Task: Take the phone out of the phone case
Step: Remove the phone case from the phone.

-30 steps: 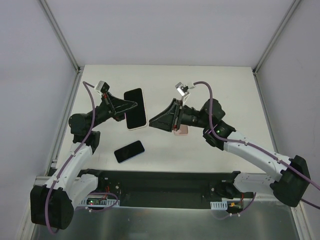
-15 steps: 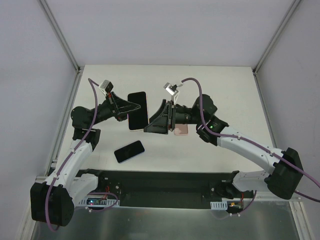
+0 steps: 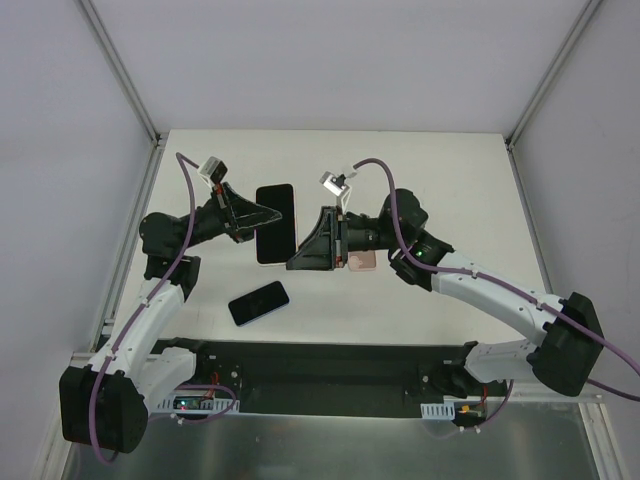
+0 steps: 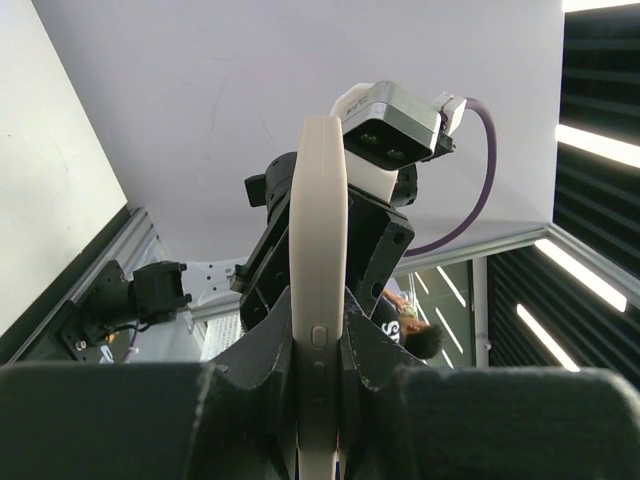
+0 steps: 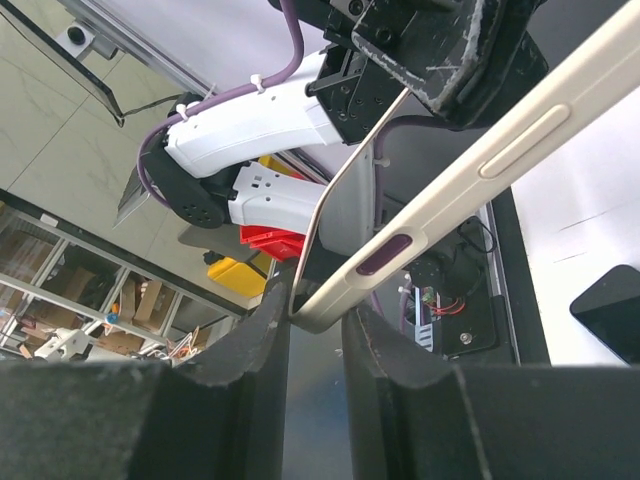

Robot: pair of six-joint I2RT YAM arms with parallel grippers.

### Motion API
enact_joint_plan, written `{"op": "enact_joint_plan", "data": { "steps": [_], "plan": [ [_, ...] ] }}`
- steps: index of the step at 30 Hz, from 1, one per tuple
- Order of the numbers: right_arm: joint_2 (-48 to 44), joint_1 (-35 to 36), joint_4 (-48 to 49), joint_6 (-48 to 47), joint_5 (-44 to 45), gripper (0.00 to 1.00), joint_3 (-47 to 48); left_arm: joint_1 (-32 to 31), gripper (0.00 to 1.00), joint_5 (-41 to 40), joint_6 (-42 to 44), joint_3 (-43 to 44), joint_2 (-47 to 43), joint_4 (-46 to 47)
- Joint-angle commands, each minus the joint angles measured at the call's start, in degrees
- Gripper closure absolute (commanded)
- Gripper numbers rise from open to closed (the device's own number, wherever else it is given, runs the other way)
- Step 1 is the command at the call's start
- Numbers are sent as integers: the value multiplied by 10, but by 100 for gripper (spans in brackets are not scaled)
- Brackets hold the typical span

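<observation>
A phone in a cream case (image 3: 277, 220) is held off the table, screen up in the top view. My left gripper (image 3: 262, 215) is shut on its left long edge. In the left wrist view the case's side with its buttons (image 4: 322, 200) stands upright between my left gripper's (image 4: 320, 345) fingers. My right gripper (image 3: 293, 262) is at the case's near right corner. In the right wrist view that rounded corner (image 5: 330, 300) sits between my right gripper's (image 5: 315, 320) fingers, both touching it. A thin rim runs along the case's left side there.
A bare black phone (image 3: 258, 302) lies on the white table (image 3: 450, 180) near the front left, and also shows in the right wrist view (image 5: 610, 310). A pink object (image 3: 364, 262) lies under the right arm. Grey walls bound the table.
My right gripper has moved left from near the pink object up to the case's near right corner. My left gripper has shifted the cased phone slightly right.
</observation>
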Motion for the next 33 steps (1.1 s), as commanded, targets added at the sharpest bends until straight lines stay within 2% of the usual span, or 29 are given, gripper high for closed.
{"op": "enact_joint_plan", "data": {
  "steps": [1,6,10,16,33],
  "plan": [
    [-4,7,33,-37,-41,99,23,2,100,-5,-6,27,-7,22],
    [-13,8,11,-92,-46,99,18,2,100,-3,-30,24,-8,27],
    [-45,21,-93,-188,-11,99,26,2,100,-16,-59,9,-10,38],
    [-71,30,-167,-266,40,99,37,2,100,-28,-83,5,-16,40],
    [-34,31,-142,-298,53,98,56,2,100,-19,-100,-3,-39,39]
  ]
}}
